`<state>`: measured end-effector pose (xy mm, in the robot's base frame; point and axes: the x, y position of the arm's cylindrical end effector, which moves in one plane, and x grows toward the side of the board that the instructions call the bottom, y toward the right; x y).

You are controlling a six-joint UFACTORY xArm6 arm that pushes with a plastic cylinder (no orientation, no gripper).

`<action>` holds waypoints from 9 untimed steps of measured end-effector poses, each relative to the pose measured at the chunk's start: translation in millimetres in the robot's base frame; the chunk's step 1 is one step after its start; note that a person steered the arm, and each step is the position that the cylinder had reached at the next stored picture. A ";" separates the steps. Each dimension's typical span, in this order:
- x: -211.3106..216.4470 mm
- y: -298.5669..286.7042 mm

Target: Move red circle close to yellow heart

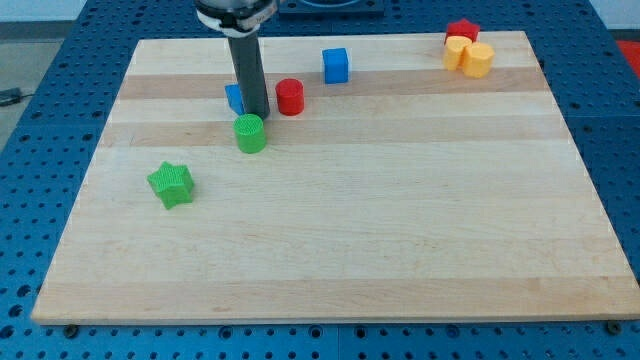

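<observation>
- My tip is a bare dark rod end with nothing held; it stands on the wooden board near the view's top left.
- The red circle sits just to the view's right of my tip, close beside it; I cannot tell whether they touch.
- A blue block, partly hidden behind the rod, lies on the tip's left, its shape unclear.
- The green circle rests just below the tip.
- The yellow heart lies at the board's top right corner, well apart from the red circle.
- A red star touches the heart's upper edge.
- A blue cube stands between the red circle and the heart, nearer the circle.
- A green star lies towards the left edge, below the rest.
</observation>
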<state>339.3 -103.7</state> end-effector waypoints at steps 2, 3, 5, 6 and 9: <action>-13.7 35.3; -7.9 70.2; 43.5 91.2; 47.8 127.4; 12.5 112.5</action>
<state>351.8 8.7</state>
